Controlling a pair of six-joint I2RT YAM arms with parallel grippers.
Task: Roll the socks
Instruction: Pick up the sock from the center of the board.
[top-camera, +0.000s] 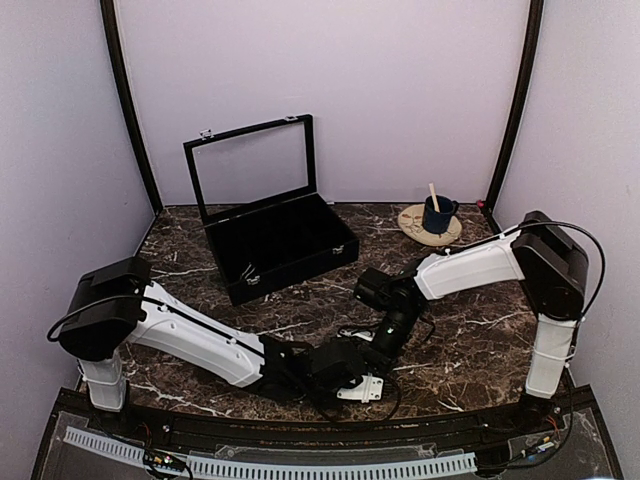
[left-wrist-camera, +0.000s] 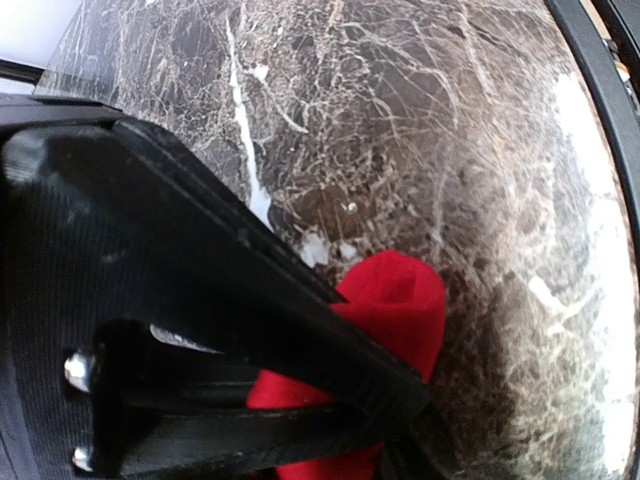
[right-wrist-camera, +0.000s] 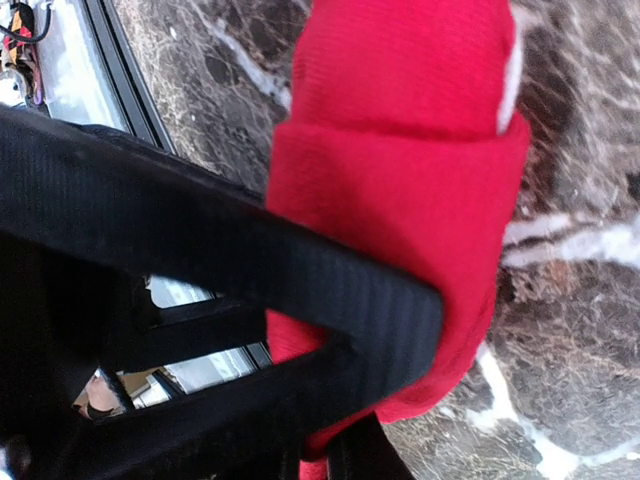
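Tightly, socks (right-wrist-camera: 400, 180) in right jaws, table (right-wrist-camera: 590, 380) edge close

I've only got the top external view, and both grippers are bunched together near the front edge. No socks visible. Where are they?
Observer: Under the grippers. The right gripper is shut on the red socks.
Operator: Rolled at all?
Observer: Partly; the left wrist view shows one end rolled into a tube on the marble table.
Operator: And the other arm?
Observer: Red fabric sits between the left gripper fingers; a firm pinch I cannot confirm.
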